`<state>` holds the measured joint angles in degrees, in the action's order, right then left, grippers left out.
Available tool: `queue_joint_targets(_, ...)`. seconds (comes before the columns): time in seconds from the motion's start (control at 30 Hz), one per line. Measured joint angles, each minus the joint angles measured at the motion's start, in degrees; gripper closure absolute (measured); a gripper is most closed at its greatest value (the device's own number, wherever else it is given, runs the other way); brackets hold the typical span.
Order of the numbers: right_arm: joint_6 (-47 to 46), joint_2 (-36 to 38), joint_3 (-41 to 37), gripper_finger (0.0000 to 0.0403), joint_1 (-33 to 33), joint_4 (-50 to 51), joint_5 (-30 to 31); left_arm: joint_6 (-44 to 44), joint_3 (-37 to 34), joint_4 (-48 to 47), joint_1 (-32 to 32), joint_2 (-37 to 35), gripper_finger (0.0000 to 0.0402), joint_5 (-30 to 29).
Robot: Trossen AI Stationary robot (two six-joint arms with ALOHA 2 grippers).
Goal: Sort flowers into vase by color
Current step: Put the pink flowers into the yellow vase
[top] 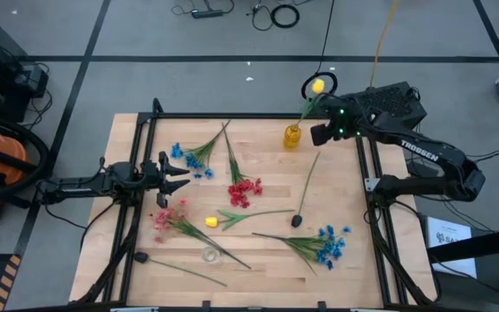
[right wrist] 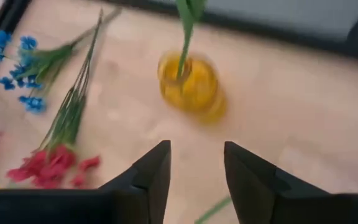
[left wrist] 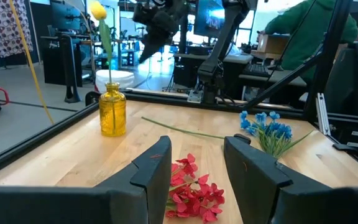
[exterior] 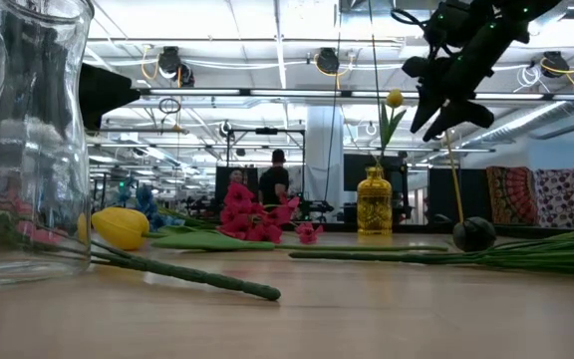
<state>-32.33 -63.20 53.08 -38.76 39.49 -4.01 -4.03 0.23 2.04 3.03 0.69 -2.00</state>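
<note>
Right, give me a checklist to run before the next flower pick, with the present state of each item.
1. Yellow vase upright near the table's far edge: ok.
2. One yellow flower already standing in it, stem inside the neck: ok.
3. Right tool open and empty, raised beside the vase: ok.
4. Left tool open and empty at the table's left side, facing the red flowers: ok.
5. Second yellow flower lying loose on the table, reachable from above: ok, though a pink sprig lies close beside it.
6. Clear glass vase ready for another colour: ok, upright and empty.
</note>
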Motion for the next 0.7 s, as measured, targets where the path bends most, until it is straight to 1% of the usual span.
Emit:
queue_joint_targets(0.1,-5.7,0.0,0.0,0.0280,3.9,2.6,-0.2,0.0,0.0,0.0,0.0,0.0,0.0247,0.0)
queue_joint_targets(0.2,-11.5,0.0,0.0,0.0303,9.7,3.6,3.2,0.0,0.0,0.0,0.0,0.0,0.0247,0.0)
queue_joint_targets(0.37,-22.4,-0.1,0.0,0.0355,20.0,3.8,9.5,0.0,0.0,0.0,0.0,0.0,0.0247,0.0)
queue_joint_targets(0.5,-28.5,-0.4,0.0,0.0394,26.9,3.7,11.5,0.0,0.0,0.0,0.0,0.0,0.0247,0.0)
queue_joint_targets(0.57,-30.0,-0.3,0.0,0.0400,29.5,3.7,11.7,0.0,0.0,0.0,0.0,0.0,0.0247,0.0)
queue_joint_targets(0.7,-33.8,-0.3,0.0,0.0396,33.5,5.0,11.7,0.0,0.0,0.0,0.0,0.0,0.0247,0.0)
